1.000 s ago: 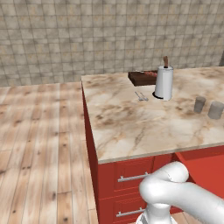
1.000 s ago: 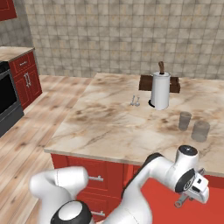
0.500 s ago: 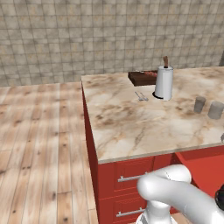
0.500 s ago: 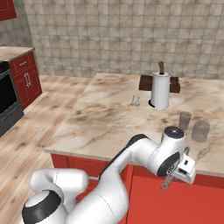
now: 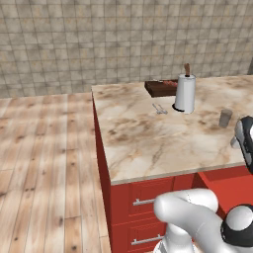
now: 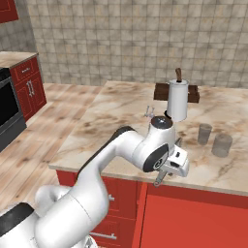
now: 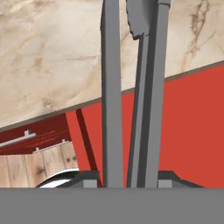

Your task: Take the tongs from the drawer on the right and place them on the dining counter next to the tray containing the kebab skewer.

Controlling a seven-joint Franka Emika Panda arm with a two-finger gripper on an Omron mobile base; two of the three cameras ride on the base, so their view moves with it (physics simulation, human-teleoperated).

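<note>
Hand view has the gripper (image 7: 131, 181) clamped on the tongs (image 7: 131, 87), which jut ahead of it over the counter (image 7: 57, 48) edge; the tray (image 6: 193, 93) lies far beyond, so a long carry could swing them loose.

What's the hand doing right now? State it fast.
Hand: closed on the tongs, held at the front edge of the dining counter.
</note>
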